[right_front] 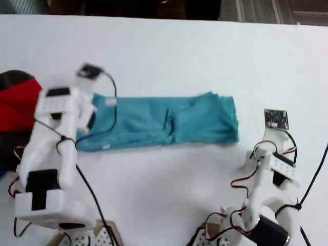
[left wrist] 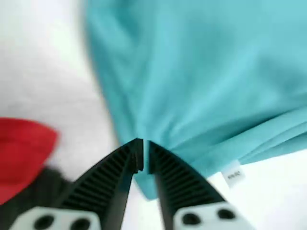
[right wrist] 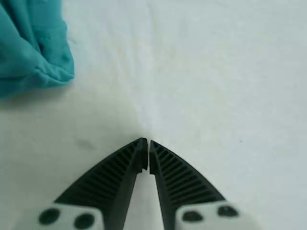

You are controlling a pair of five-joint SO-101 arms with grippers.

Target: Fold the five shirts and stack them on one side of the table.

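Laid across the middle of the white table: a teal cotton shirt, folded into a long band. Closed on nothing over its end nearest the red folded cloth with the left gripper. Closed on nothing with the right gripper, over bare table near the band's other end. Judged soft, light and limp: sure to sag and open if lifted from one point. Better taken at both corners of an end, through all layers, and carried over low. Little danger of slipping; more of dragging the layers apart.
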